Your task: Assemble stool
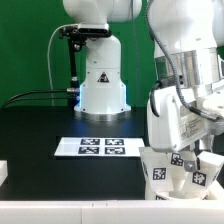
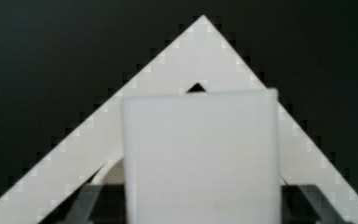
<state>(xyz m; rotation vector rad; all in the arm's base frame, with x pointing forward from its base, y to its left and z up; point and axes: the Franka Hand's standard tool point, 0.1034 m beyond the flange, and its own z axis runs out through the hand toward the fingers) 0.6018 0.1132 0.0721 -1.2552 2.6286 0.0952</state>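
In the wrist view a chunky white stool leg (image 2: 197, 150) fills the space between my gripper's (image 2: 202, 205) dark fingers (image 2: 98, 202), which are shut against its sides. Behind the leg spreads a white triangular shape (image 2: 105, 140) on the black table; I cannot tell which stool part it is. In the exterior view the gripper (image 1: 183, 156) points down at the lower right, right over white stool parts with black-and-white tags (image 1: 160, 170). The arm hides only a small part of them, and the seat cannot be made out apart from them.
The marker board (image 1: 100, 147) lies flat on the black table (image 1: 40, 125) at the middle. The robot base (image 1: 102, 85) stands behind it with cables running to the exterior view's left. A small white piece (image 1: 3, 171) shows at the left edge.
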